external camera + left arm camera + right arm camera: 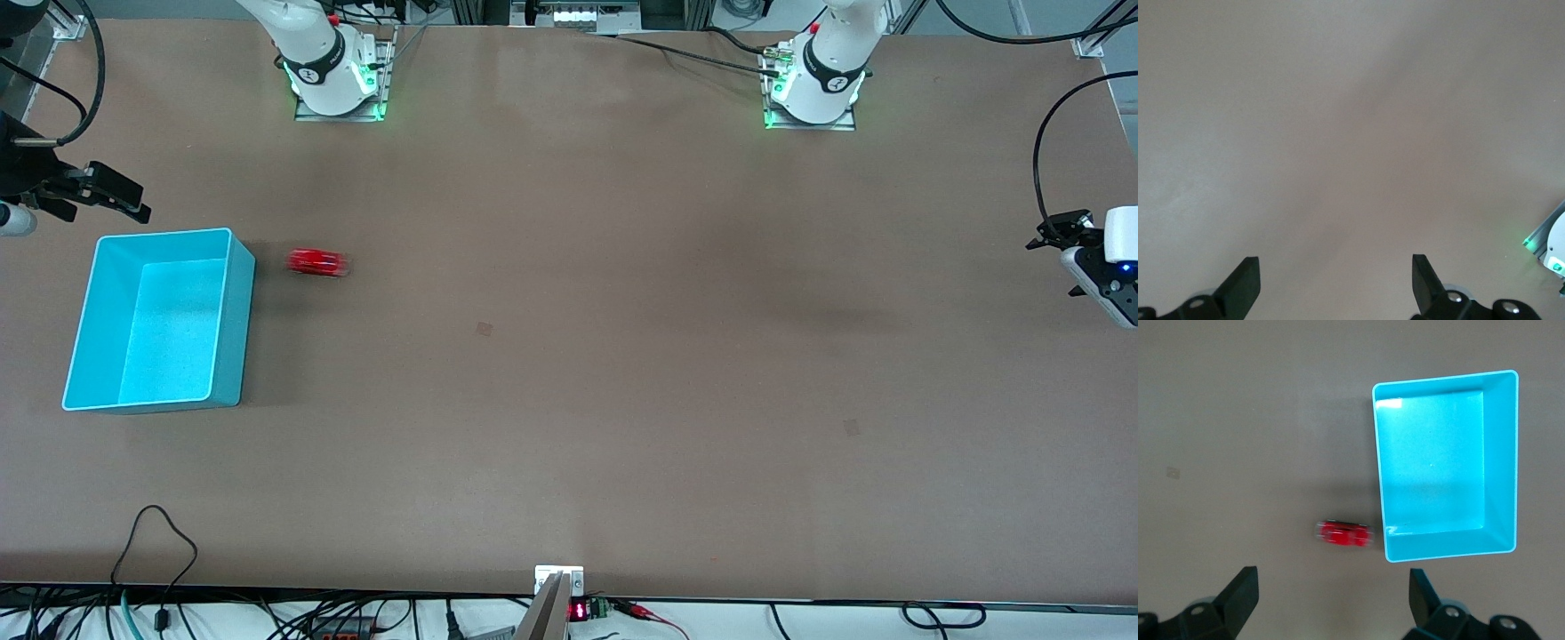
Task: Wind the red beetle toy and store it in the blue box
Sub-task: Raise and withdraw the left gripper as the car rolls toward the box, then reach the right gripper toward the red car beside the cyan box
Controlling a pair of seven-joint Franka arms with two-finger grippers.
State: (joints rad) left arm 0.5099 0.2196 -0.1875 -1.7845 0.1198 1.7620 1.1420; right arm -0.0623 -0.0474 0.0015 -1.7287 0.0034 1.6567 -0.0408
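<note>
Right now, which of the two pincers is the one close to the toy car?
The right pincer, open at the right arm's end of the table, just past the blue box with the red beetle toy beside it. The left pincer waits open at the left arm's end.

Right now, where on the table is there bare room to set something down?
The whole stretch from the red toy car toward the left arm's end is bare. Only the corner around the blue box is taken, the car beside it. Both arms wait at the edges.
</note>
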